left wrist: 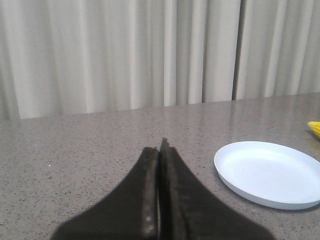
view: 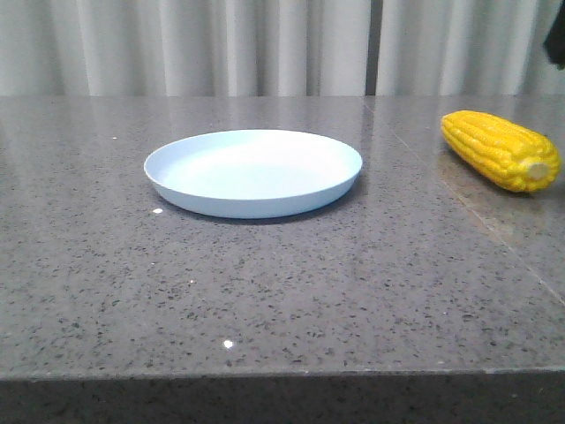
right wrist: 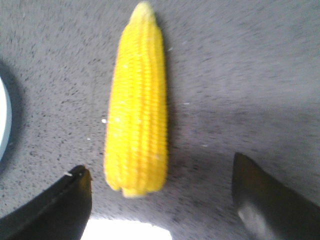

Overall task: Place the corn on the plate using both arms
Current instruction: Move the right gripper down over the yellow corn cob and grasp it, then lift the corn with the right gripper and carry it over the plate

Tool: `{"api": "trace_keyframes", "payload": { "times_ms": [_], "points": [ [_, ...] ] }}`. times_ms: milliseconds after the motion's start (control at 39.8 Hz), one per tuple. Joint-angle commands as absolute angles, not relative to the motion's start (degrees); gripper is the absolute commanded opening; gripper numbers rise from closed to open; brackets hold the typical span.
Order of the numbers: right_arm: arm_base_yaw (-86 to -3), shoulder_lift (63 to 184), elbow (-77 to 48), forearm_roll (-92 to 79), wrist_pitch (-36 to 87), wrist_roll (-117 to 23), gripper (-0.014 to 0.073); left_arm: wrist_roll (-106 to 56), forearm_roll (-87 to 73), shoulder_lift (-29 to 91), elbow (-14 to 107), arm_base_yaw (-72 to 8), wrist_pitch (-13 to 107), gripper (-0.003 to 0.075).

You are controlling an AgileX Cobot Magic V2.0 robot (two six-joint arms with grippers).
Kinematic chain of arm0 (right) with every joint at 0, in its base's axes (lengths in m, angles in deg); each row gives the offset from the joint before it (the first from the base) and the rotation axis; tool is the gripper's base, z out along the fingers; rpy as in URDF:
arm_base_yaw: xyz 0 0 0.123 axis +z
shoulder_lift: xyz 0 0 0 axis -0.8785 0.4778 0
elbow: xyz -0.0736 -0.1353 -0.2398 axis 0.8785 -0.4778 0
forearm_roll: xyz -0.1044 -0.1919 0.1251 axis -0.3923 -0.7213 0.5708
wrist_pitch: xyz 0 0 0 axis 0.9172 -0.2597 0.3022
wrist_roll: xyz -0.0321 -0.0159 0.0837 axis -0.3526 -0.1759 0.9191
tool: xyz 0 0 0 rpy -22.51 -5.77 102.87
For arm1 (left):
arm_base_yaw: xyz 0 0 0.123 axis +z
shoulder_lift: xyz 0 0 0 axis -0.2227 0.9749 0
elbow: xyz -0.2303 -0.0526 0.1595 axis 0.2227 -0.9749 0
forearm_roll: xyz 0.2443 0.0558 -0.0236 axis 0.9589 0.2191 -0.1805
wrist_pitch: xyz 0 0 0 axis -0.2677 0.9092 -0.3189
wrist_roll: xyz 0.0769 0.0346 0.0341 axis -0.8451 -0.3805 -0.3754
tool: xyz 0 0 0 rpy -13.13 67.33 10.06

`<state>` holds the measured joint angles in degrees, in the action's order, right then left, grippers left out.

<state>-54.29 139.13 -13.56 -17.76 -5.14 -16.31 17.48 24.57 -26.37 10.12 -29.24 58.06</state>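
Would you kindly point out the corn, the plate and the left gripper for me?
corn (view: 496, 148), front view, middle of the kerneled body.
plate (view: 189, 196), front view, near-left rim.
left gripper (left wrist: 161, 150), left wrist view, the shut fingertips.

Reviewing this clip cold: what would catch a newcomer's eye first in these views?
The bright yellow corn stands out, lying on the grey speckled table at the far right of the front view, well apart from the plate. Next is the pale blue plate, empty, near the table's middle. In the wrist views, the right gripper hangs open above the corn, while the left gripper is shut and holds nothing.
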Motion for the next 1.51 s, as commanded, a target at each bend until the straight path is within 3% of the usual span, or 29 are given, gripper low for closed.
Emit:
{"api": "trace_keyframes", "payload": {
  "times_ms": [0,302,503,654,930,1484],
  "points": [
    [-53.82,143.79,-8.05,-15.24,-4.88,-16.9,0.0601,18.15,24.58,-25.64,11.64,-29.19,53.35,-0.002],
    [-53.82,156.73,-0.83,-13.77,-5.7,-16.9,0.0575,18.15,24.58,-25.64,11.64,-29.19,53.35,-0.002],
    [-53.82,157.17,-0.25,-13.77,-5.63,-16.9,0.0265,18.15,24.58,-25.64,11.64,-29.19,53.35,-0.002],
    [-53.82,157.05,0.46,-13.77,-5.63,-16.9,0.0145,18.15,24.58,-25.64,11.64,-29.19,53.35,-0.002],
    [-50.26,154.06,7.42,-13.77,-11.78,-16.32,0.0153,18.15,24.58,-25.64,11.64,-29.19,53.35,-0.002],
    [-24.91,164.62,23.51,-24.67,-17.63,5.28,0.015,18.15,24.58,-25.64,11.64,-29.19,53.35,-0.002]
  ]
}}
